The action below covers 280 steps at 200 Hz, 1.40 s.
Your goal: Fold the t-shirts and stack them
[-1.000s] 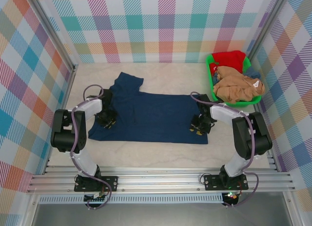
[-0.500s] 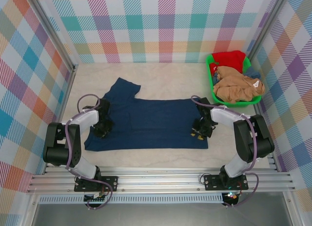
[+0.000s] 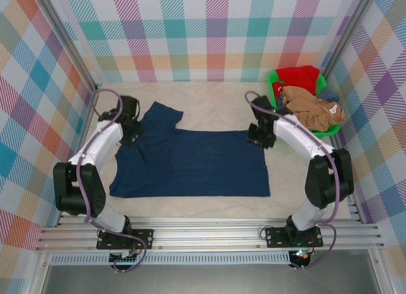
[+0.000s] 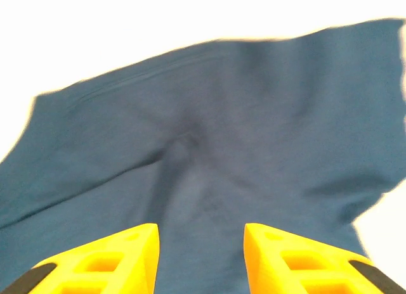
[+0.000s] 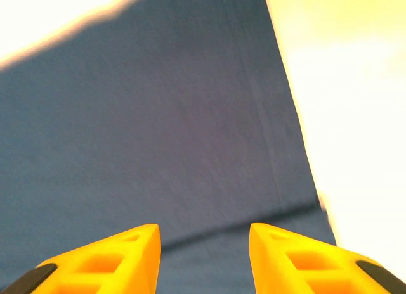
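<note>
**Navy t-shirt spread flat beneath two parted grippers**

A cream table is seen under everything, with bare surface left beyond both grippers on the far side. The navy t-shirt is laid flat on it. It is stretched from the left gripper across to the right gripper, and from both of them back toward the arm bases. One sleeve is turned outward just to the right of the left gripper.

A green basket is set just to the right of the right gripper, near it and apart from the navy cloth. A tan t-shirt is heaped in it on the side nearer that gripper. A red t-shirt is bunched behind the tan one, farther from the gripper.

The left gripper is held over the far left part of the navy t-shirt. In the left wrist view its yellow fingers are kept moderately apart with nothing caught between them, and creased navy cloth is seen below and ahead of them.

The right gripper is held over the far right corner. Its fingers are likewise parted, with nothing gripped. Smooth cloth is seen ahead of them, and the shirt's edge is seen to their right with bare table beyond it. Whether either gripper's tips are touching the cloth cannot be told.
</note>
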Motion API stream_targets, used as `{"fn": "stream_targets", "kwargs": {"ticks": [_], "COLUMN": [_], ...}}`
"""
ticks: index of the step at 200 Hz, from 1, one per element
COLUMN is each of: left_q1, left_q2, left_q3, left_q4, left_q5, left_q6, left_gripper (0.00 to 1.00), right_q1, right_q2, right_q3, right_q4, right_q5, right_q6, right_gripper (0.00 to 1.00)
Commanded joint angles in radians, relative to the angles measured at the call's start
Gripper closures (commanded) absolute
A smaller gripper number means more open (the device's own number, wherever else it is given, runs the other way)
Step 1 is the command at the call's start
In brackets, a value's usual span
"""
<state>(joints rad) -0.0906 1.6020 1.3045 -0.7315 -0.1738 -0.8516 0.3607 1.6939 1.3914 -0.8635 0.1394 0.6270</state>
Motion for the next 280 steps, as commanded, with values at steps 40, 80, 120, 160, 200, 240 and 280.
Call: {"fn": "stream_targets", "kwargs": {"ticks": [40,80,120,160,200,240,280], "left_q1": [0.045,0.12,0.186,0.248,0.313,0.296,0.179], "left_q2": [0.211,0.211,0.285,0.35,0.361,0.348,0.3], "left_q3": [0.058,-0.048,-0.079,-0.059,-0.031,0.053,0.208], "left_q4": [-0.067,-0.061,-0.022,-0.051,-0.079,-0.024,0.009], "left_q5": [0.08,0.068,0.064,-0.01,-0.061,0.056,0.097], "left_q6": [-0.123,-0.147,-0.129,-0.118,-0.068,0.039,0.114], "left_gripper": [0.66,0.66,0.66,0.66,0.66,0.6,0.53], "right_q1": [0.003,0.005,0.003,0.018,0.031,0.002,-0.037], "right_q2": [0.254,0.252,0.274,0.305,0.302,0.365,0.493], "right_q3": [0.181,0.099,0.04,0.043,0.145,0.262,0.431], "right_q4": [0.046,0.07,0.082,0.081,0.042,0.022,-0.003], "right_q5": [0.014,-0.043,-0.083,-0.127,-0.069,0.011,0.04], "right_q6": [-0.032,-0.032,-0.057,-0.062,-0.101,-0.119,-0.115], "right_gripper": [0.61,0.6,0.58,0.59,0.55,0.54,0.55]}}
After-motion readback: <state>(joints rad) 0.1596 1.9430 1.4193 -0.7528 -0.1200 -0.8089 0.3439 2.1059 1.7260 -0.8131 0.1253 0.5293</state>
